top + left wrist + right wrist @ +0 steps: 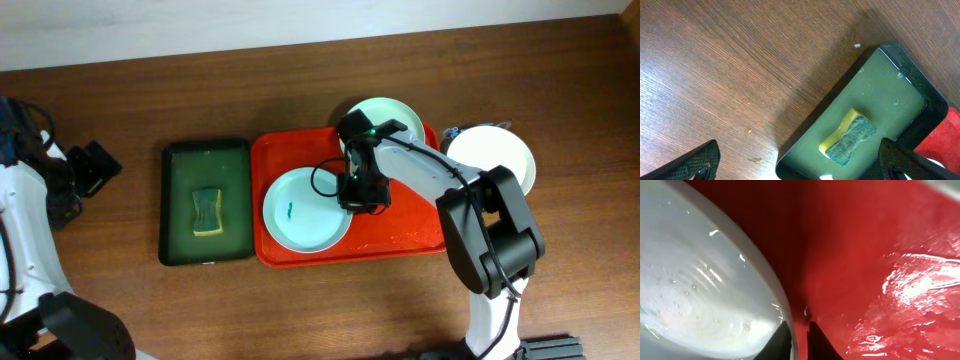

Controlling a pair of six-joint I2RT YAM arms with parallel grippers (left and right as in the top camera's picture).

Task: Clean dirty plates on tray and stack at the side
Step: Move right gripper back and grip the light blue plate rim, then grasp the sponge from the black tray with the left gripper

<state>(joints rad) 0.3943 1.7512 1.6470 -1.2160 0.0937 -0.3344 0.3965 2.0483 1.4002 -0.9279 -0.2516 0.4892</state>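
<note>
**OPERATOR:** Report the right claw's state.

**ARM:** My right claw (362, 197) sits low over the red tray (400, 245). Its fingers (781, 341) stand close, with a narrow strip of red between them. The tips are in view, and they do not pinch anything.

**OPERATOR:** Locate the plate and give its orientation.

**ARM:** The smeared plate (312, 228) lies flat and face up on the tray, just beside the claw. Its rim runs up to the finger on that side. It is round, so it has no long axis. The teal smear (290, 210) is a short streak on the half away from the claw, lying across the tray's long axis. That axis runs from the plate through the claw.

**OPERATOR:** Other plates?

**ARM:** A second mint plate (390, 112) is beyond the claw, at the tray's far edge. A white plate (490, 160) rests on the table, off the tray, on the claw's other side.

**OPERATOR:** Left claw?

**ARM:** My left claw (799, 150) has its jaws wide apart over the wood. The dark green tray (900, 70) and sponge (852, 137) lie ahead of it.
</note>
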